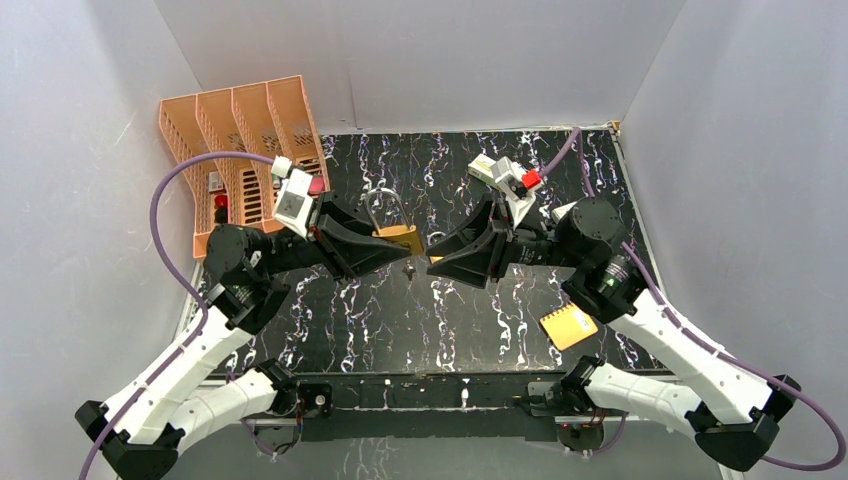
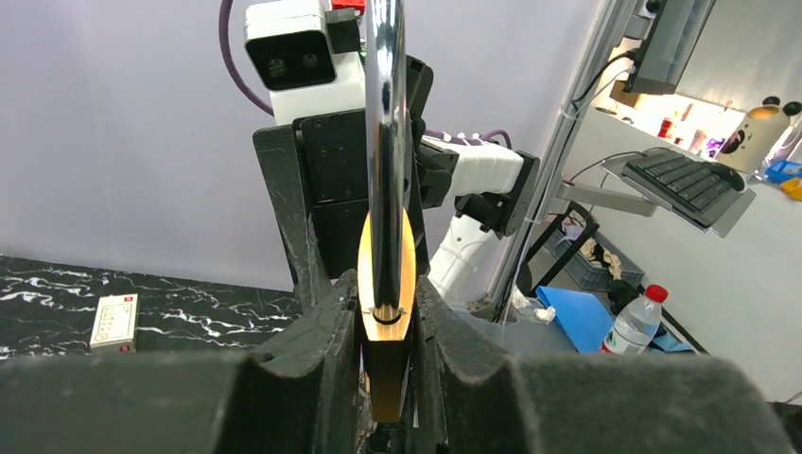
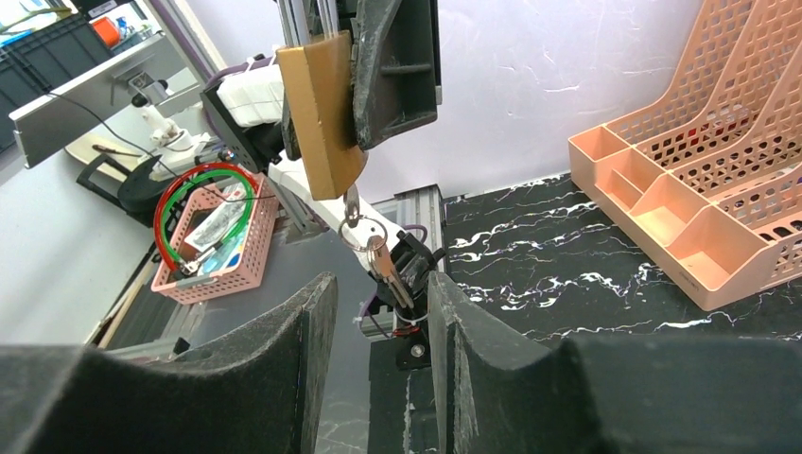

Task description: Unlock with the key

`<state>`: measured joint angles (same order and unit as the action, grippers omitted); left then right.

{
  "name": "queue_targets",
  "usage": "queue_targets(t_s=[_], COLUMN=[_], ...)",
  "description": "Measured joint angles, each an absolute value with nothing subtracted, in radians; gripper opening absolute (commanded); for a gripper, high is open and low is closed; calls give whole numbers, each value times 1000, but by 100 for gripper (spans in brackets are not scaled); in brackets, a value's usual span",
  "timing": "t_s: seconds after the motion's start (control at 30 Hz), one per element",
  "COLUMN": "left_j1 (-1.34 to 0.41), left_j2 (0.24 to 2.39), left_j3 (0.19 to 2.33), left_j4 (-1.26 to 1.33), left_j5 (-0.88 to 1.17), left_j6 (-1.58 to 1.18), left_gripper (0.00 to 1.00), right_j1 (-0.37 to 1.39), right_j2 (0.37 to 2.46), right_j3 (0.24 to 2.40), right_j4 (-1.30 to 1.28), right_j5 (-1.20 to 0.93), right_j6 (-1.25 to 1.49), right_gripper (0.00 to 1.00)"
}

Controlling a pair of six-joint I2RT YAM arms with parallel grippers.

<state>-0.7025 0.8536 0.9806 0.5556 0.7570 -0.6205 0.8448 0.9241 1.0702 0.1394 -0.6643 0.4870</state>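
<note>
Centrally key (image 3: 378,260) hangs under padlock (image 3: 317,113); rack (image 1: 240,130) far-left

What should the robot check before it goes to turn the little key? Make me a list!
1. Square brass padlock clamped in the left pincer: ok.
2. Tiny silver metal key on its ring seated in the padlock's underside: looks ok.
3. Right pincer open enough to take the key: ok.
4. Right pincer lined up below the hanging key: ok in its wrist view.
5. Right pincer closed in around the key: not ok, the top view shows a gap.
6. Shiny steel shackle released: cannot tell.
</note>
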Motion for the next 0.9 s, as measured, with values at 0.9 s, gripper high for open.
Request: queue_targets(t_s=[0.9], left_j1=[-702], left_j2=[816], left_j3=[973], left_j4=[604], left_j5=[669], left_j6=[-628], left_gripper=[0], right_j1=[948], right_j2=[999], right_j3=[1169], right_j4=[103], right_j5=[-589], right_j6=[465], right_gripper=[52])
